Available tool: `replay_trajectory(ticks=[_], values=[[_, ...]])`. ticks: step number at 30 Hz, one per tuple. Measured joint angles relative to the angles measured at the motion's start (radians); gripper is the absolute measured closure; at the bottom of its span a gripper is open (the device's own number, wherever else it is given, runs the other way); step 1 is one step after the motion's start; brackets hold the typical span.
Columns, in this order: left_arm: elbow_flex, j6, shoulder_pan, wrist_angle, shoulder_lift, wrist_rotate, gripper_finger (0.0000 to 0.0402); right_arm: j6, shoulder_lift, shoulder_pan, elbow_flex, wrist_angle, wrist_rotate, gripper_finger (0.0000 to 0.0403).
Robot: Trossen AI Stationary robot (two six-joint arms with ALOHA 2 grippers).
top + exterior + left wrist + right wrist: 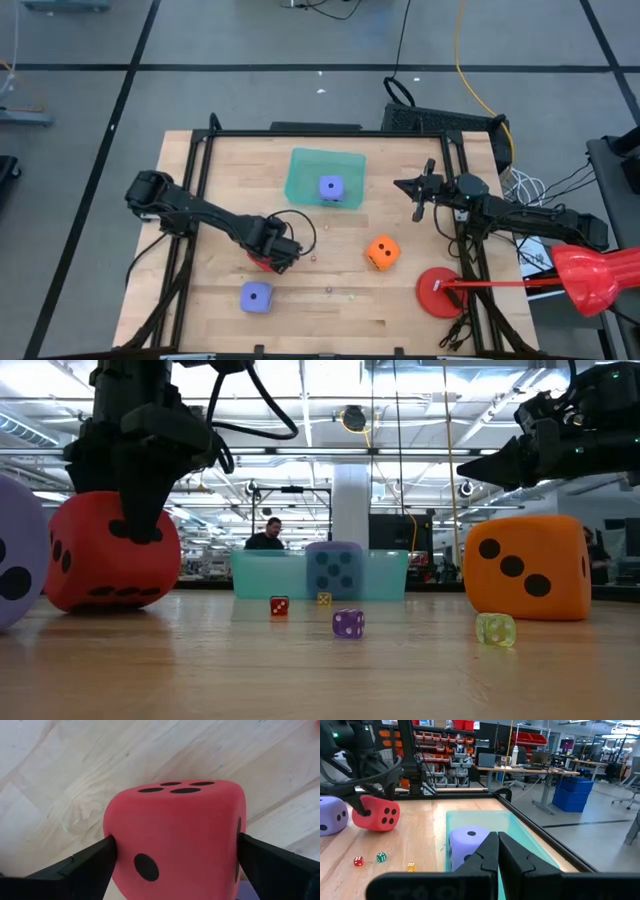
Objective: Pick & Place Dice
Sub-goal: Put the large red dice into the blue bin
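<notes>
My left gripper (275,255) stands over the red die (175,840) near the table's middle left, open around it. The low view shows the same red die (105,555) under the arm. A purple-blue die (256,297) lies on the table just nearer, and the orange die (382,252) rests on the wood right of centre. The second purple-blue die (331,187) sits inside the teal bin (300,175). My right gripper (497,852) is shut on nothing and hovers by the bin's right side (420,195). My left gripper has the red die between its two open fingers, one finger (100,857) by the die's one side face (117,832) and the other by the opposite face (237,837). The fingers come from above, pointing down. In the low view the die's underside (100,603) seems to rest on the table.
Several tiny dice (348,623) lie scattered on the wood near the middle. A red round disc (440,293) with a red tool (590,278) reaching to it sits at the near right. A black frame (200,150) borders the table. A person (265,535) shows in the room behind.
</notes>
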Motion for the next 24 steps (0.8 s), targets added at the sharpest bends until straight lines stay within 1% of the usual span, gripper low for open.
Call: replay_trajectory(ticks=[7,12,16,19,24], values=[[0.0,0.0,0.001,0.007,0.001,0.0,0.0001,0.007,0.005,0.0,0.0,0.0,0.0,0.0403],[0.0,-0.006,-0.001,0.006,0.001,-0.021,0.0002,0.007,0.005,0.0,0.0,0.0,0.0,0.0403],[0.013,-0.006,-0.001,-0.021,-0.005,-0.024,0.0002,0.006,0.005,0.0,0.0,0.0,0.0,0.0403],[0.024,-0.004,-0.006,-0.035,-0.027,-0.057,0.0002,0.005,0.005,0.0,0.0,0.0,0.0,0.0403],[0.023,-0.032,-0.015,-0.03,-0.105,-0.116,0.0003,0.006,0.006,0.0,0.0,0.0,0.0,0.0403]])
